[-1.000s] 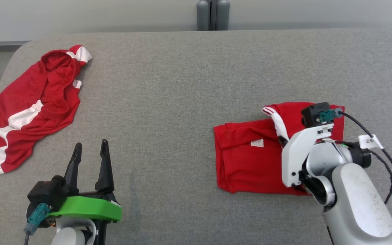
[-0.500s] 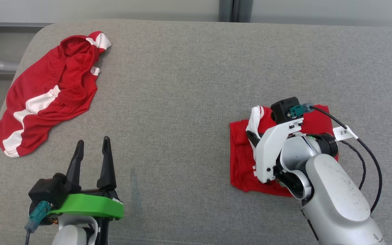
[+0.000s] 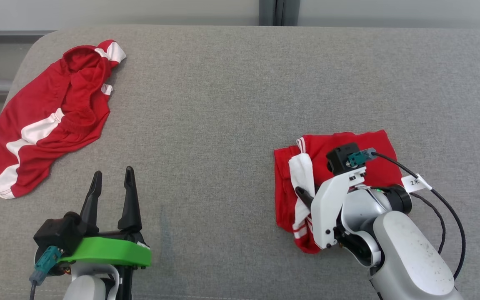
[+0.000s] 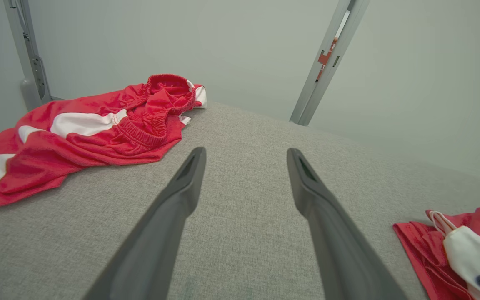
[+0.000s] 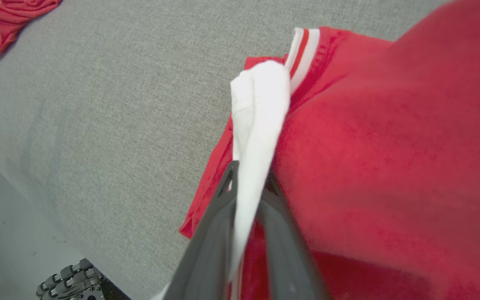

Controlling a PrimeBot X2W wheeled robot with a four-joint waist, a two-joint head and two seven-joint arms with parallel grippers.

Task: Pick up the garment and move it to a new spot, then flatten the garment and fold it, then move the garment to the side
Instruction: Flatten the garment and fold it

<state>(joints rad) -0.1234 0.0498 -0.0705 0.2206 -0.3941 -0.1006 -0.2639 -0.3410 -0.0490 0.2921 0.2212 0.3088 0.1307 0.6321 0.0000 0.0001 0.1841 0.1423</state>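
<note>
Red cloth lies in two places on the grey-covered bench (image 3: 223,125). The folded garment (image 3: 369,143) sits toward the near right corner as a compact red packet, with a white band (image 3: 302,171) draped along its left side and a red-and-white striped hem showing at its far left corner. The right pincer (image 3: 304,195) comes in over this packet from the near edge. In the right wrist view its two dark fingers stand close together with the white band loose between them as they part, so the right pincer (image 5: 250,179) is letting go of the folded garment (image 5: 390,146). The white cloth rises from between the fingertips and bends over at the top.

A second, crumpled garment (image 3: 48,121), red with white stripes and a gathered waistband, is spread near the far left corner, well apart from the folded one.

The left pincer (image 3: 112,171) hangs over the near left part of the bench with its fingers spread and nothing between them. From the left wrist view, the left pincer (image 4: 246,152) points across bare grey cloth, the crumpled garment (image 4: 98,137) lying to its left and an edge of the folded garment (image 4: 415,241) to its lower right.

A black cable with a white tag (image 3: 415,182) loops from the right wrist.
</note>
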